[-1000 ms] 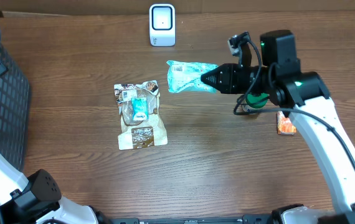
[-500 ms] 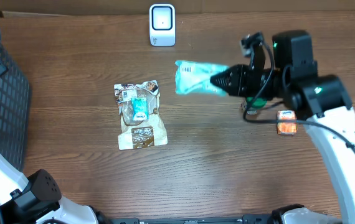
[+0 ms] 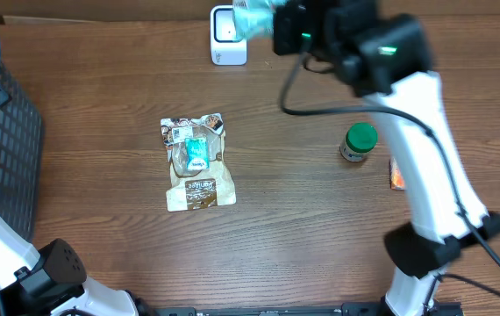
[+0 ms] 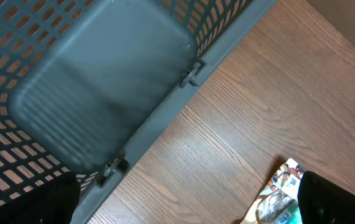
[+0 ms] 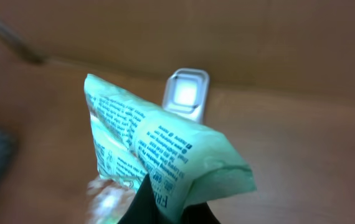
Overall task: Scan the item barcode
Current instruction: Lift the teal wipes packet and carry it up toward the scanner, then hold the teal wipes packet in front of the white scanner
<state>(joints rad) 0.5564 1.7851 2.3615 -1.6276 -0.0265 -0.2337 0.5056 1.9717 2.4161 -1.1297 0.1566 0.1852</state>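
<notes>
A pale green printed packet (image 5: 159, 146) is pinched at its lower edge by my right gripper (image 5: 172, 200), which is shut on it. From overhead the packet (image 3: 252, 15) is raised at the table's far edge, partly over the white scanner (image 3: 228, 39), with the right gripper (image 3: 278, 21) just to its right. The right wrist view shows the scanner (image 5: 186, 93) beyond the packet, its window lit. My left gripper (image 4: 190, 214) is open over bare wood beside the basket, nothing between its fingers.
A dark grey mesh basket (image 3: 0, 132) fills the left side. A brown snack pouch (image 3: 196, 164) lies mid-table, also at the left wrist view's lower right as the pouch (image 4: 280, 196). A green-lidded jar (image 3: 358, 142) and an orange item (image 3: 396, 175) sit right.
The right arm has lifted and swung the green packet from mid-right of the table up and left to the scanner. The left arm has not moved.
</notes>
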